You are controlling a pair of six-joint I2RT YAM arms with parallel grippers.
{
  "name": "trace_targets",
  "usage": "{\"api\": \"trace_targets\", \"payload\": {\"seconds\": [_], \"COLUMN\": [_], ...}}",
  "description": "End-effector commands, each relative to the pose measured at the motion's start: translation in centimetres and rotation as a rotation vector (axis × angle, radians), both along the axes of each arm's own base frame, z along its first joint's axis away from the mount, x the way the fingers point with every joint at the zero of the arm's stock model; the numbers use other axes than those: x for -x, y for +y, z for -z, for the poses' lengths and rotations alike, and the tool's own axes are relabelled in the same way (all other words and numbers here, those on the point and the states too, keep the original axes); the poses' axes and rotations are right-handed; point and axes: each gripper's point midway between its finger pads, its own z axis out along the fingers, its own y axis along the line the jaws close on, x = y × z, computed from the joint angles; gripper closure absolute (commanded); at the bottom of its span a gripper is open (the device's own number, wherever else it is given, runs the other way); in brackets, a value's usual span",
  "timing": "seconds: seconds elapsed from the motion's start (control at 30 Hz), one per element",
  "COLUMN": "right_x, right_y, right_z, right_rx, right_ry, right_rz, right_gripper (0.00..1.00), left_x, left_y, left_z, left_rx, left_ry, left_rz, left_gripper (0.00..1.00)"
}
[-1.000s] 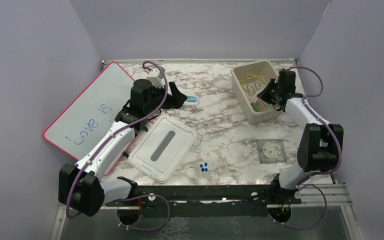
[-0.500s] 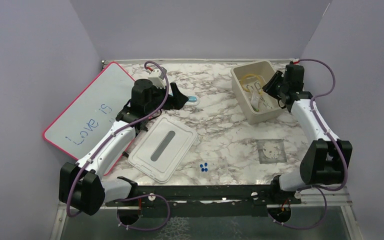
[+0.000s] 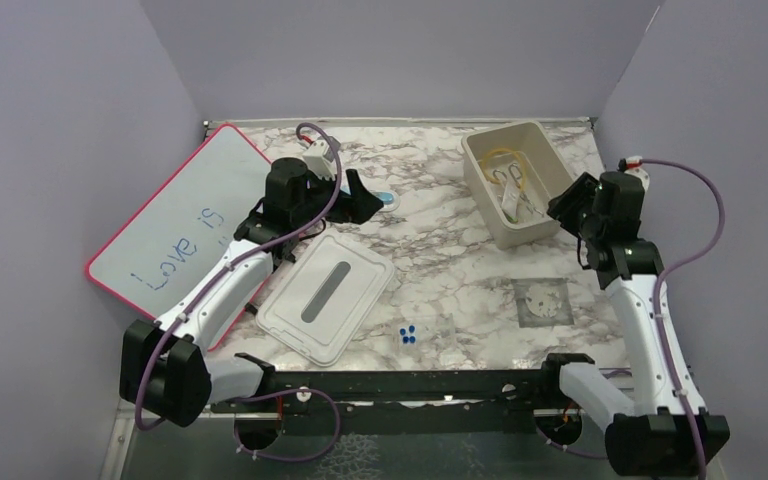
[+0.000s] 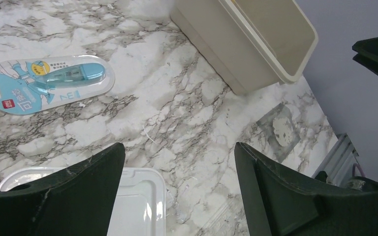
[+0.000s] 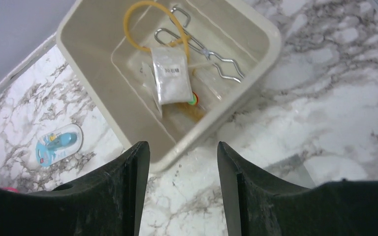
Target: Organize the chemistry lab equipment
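Note:
A beige bin (image 3: 535, 226) stands at the back right. In the right wrist view the bin (image 5: 103, 105) holds amber tubing (image 5: 134, 14), metal forceps (image 5: 204, 49), a small white packet (image 5: 171, 76), clear pieces and a green-tipped stick end (image 5: 194, 101). My right gripper (image 5: 183, 152) is open and empty, above the table just outside the bin's near corner; it also shows in the top view (image 3: 572, 205). My left gripper (image 3: 357, 195) is open and empty over the table's left middle, near a blue correction-tape pack (image 4: 44, 83).
The white bin lid (image 3: 325, 295) lies front left, its corner under my left gripper (image 4: 179, 152). A whiteboard (image 3: 175, 225) leans at the left wall. Small blue dice (image 3: 408, 335) sit near the front. A clear square patch (image 3: 543, 300) lies right of centre.
My right arm has pulled back out of the bin, toward the right and near side, with its gripper empty. My left arm has hardly moved.

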Motion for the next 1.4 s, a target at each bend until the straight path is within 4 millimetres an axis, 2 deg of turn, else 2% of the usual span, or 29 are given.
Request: {"api": "trace_targets", "payload": {"seconds": [0.0,0.03,0.07,0.1,0.13,0.23,0.37,0.47,0.67,0.83,0.9,1.07,1.23,1.37], "right_x": [4.7,5.4,5.8,5.9,5.9,6.1,6.5,6.3,6.4,7.0,7.2,7.1,7.6,7.9], "right_y": [-1.2,-1.3,-1.3,-1.0,-0.7,-0.7,-1.8,-2.9,-6.3,-9.8,-10.6,-10.6,-8.8,-7.2], "right_z": [2.8,3.6,4.3,5.0,5.7,8.3,12.1,14.4,16.9,19.2,19.8,21.4,23.0,22.9], "right_rx": [-0.056,-0.067,-0.069,-0.064,-0.060,-0.086,-0.086,-0.052,0.007,-0.100,-0.125,-0.173,-0.258,-0.322], "right_ry": [0.086,0.097,0.101,0.104,0.110,0.169,0.271,0.324,0.384,0.418,0.437,0.464,0.503,0.478], "right_rz": [0.150,0.171,0.172,0.142,0.121,0.152,0.258,0.318,0.489,0.603,0.631,0.636,0.590,0.543], "right_gripper": [0.42,0.40,0.36,0.34,0.32,0.30,0.26,0.24,0.20,0.19,0.19,0.19,0.20,0.23], "left_x": [0.9,1.1,1.3,1.5,1.8,1.9,2.4,3.4,4.6,4.2,3.9,4.1,5.5,7.4], "left_y": [-1.5,-1.6,-1.8,-2.0,-2.1,-2.2,-2.7,-5.1,-10.6,-14.6,-16.3,-20.3,-23.3,-25.0], "left_z": [-0.1,0.0,0.1,0.1,0.2,0.6,1.4,1.5,2.4,3.8,4.3,6.5,10.2,12.8], "left_rx": [0.030,0.032,0.031,0.032,0.032,0.024,0.043,0.094,0.156,0.239,0.242,0.217,0.197,0.178], "left_ry": [0.000,0.004,0.005,0.006,0.005,0.004,0.051,0.078,0.185,0.279,0.296,0.344,0.441,0.507], "left_rz": [0.085,0.099,0.115,0.133,0.148,0.154,0.160,0.229,0.260,0.257,0.268,0.290,0.278,0.265], "left_gripper": [0.15,0.14,0.08,0.03,0.01,0.01,0.01,0.01,0.02,0.06,0.07,0.08,0.10,0.10]}}
